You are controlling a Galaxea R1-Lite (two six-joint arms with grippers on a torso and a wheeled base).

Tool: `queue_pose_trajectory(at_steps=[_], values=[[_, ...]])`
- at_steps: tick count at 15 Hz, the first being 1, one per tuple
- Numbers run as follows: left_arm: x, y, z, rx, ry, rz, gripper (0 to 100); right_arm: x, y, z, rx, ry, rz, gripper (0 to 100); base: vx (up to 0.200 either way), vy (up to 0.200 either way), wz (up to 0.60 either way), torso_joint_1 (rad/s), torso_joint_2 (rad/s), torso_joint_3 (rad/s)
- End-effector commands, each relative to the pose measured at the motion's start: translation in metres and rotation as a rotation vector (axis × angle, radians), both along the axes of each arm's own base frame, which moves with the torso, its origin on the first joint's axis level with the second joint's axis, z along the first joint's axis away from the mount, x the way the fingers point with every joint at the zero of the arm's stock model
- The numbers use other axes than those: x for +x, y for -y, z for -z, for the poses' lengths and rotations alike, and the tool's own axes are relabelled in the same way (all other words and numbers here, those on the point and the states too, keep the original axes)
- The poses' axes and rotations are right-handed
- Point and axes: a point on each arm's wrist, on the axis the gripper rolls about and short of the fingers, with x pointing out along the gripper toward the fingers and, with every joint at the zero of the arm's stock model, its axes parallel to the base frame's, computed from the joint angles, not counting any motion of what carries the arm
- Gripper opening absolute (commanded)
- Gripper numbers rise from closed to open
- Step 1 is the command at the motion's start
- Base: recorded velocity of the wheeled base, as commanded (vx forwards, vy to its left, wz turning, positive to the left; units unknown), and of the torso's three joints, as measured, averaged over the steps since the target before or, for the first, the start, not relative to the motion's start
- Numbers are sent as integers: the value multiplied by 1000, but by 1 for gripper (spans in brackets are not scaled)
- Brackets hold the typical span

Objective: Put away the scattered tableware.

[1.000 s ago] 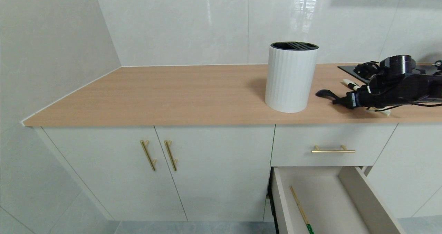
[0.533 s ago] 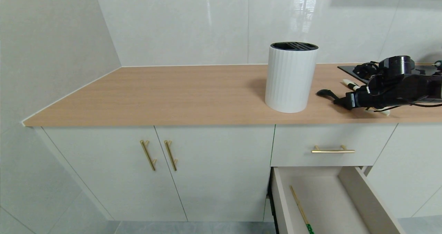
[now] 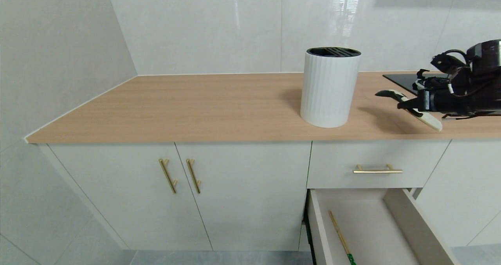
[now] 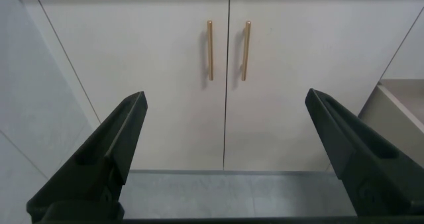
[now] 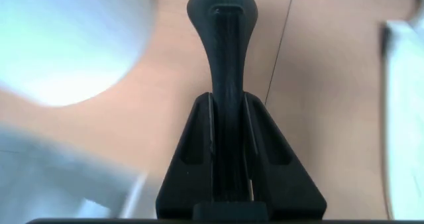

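Note:
My right gripper [image 3: 409,103] hangs a little above the wooden counter [image 3: 195,104], to the right of the white ribbed holder [image 3: 330,89]. It is shut on a black utensil. In the right wrist view the black utensil [image 5: 222,25] sticks out from between the closed fingers [image 5: 197,138]. A pair of chopsticks [image 3: 339,235] lies in the open lower drawer [image 3: 409,218]. My left gripper [image 4: 225,151] is open, low in front of the cabinet doors [image 4: 159,85].
A black cooktop [image 3: 403,81] lies at the counter's back right, behind the right arm. A closed drawer with a gold handle [image 3: 377,171] sits above the open one. The two cabinet doors [image 3: 180,186] have gold handles. The tiled wall runs behind the counter.
The right gripper has risen off the counter and drawn right, lifting the utensil; its black head now hangs in the air instead of resting on the wood.

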Motion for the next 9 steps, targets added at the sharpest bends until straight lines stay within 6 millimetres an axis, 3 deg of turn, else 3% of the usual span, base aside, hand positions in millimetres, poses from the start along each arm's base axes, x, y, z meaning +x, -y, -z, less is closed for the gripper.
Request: queue_pose_trajectory(at_steps=[1, 5, 9], values=[[0, 0, 0, 0, 0, 0, 100, -83, -9, -32, 43, 32, 40, 0, 0, 0, 0, 0, 0, 0], [0, 0, 0, 0, 0, 0, 100, -164, -31, -22, -11, -226, 83, 0, 0, 0, 0, 0, 0, 0], [0, 0, 0, 0, 0, 0, 100, -192, -45, 34, -92, -446, 96, 0, 0, 0, 0, 0, 0, 0]])
